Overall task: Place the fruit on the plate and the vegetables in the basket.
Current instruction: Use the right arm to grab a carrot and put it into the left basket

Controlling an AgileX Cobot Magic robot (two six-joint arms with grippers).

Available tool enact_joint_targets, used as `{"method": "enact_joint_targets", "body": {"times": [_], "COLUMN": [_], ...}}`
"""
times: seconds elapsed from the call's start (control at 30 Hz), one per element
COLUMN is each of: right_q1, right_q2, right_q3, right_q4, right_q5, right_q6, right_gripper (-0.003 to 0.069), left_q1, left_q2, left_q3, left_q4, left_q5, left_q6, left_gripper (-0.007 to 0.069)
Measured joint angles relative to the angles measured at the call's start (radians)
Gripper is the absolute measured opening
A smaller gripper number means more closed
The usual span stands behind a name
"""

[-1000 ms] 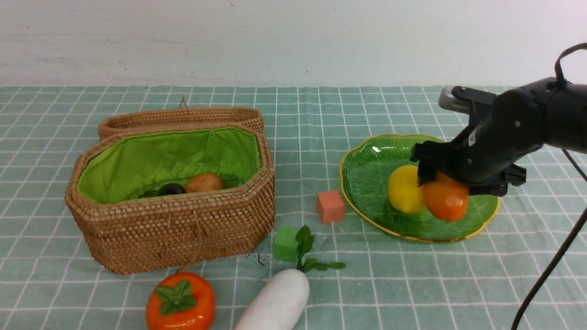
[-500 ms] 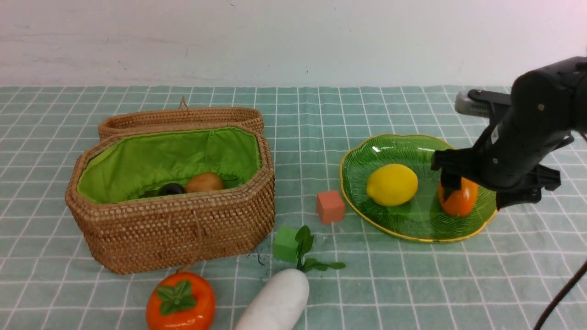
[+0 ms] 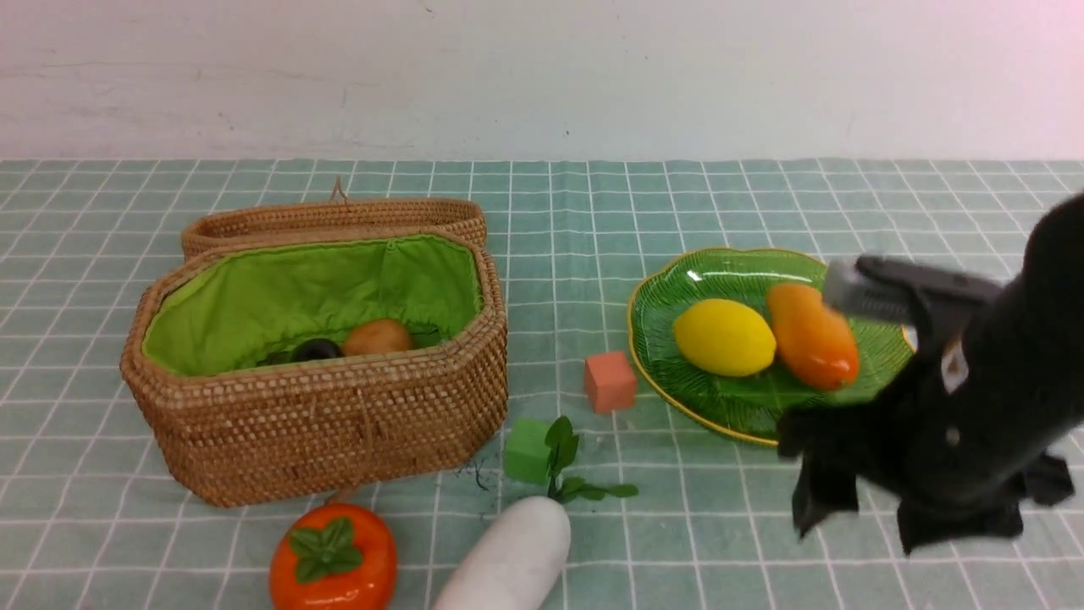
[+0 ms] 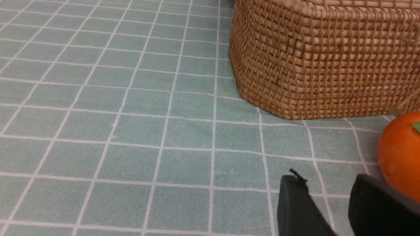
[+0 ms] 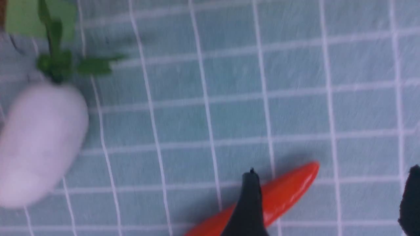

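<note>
Off the plate I swing, mango left lying there beside the lemon. Right gripper hangs near-right now, jaws wide and empty, over the chili on the cloth: it lies slantwise under one finger, tip between them.

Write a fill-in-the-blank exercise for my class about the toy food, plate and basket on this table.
The plate holds ____ fruits, the lemon and the mango.
The persimmon wears a ____ leafy cap.
The basket stands with its lid ____.
The chili pepper on the cloth is ____.
Missing words: two, green, open, red.
</note>
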Motion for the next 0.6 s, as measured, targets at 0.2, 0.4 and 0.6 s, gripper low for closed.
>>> {"method": "enact_joint_targets", "body": {"times": [0.2, 0.4, 0.6], "right_q1": [0.163, 0.278, 0.301], "right_q2": [-0.031, -0.031, -0.031], "right_q3": [0.172, 0.269, 0.319], "right_q4": [0.081, 0.087, 0.045], "right_q5": [-0.06, -0.151, -0.232], "right_q6": [0.112, 0.34, 0.628], "right_gripper": [0.0568, 0.0568, 0.0567], "left_q1": [0.0, 0.0, 0.0], "left_q2": [0.0, 0.0, 0.0], "left_q3": [0.0, 0.0, 0.0], "left_q4": [0.0, 0.0, 0.0], "left_q5": [0.0, 0.0, 0.0], "left_q6": [-0.001, -0.001, -0.001], "left_gripper": [0.0239, 0.0239, 0.0239]}}
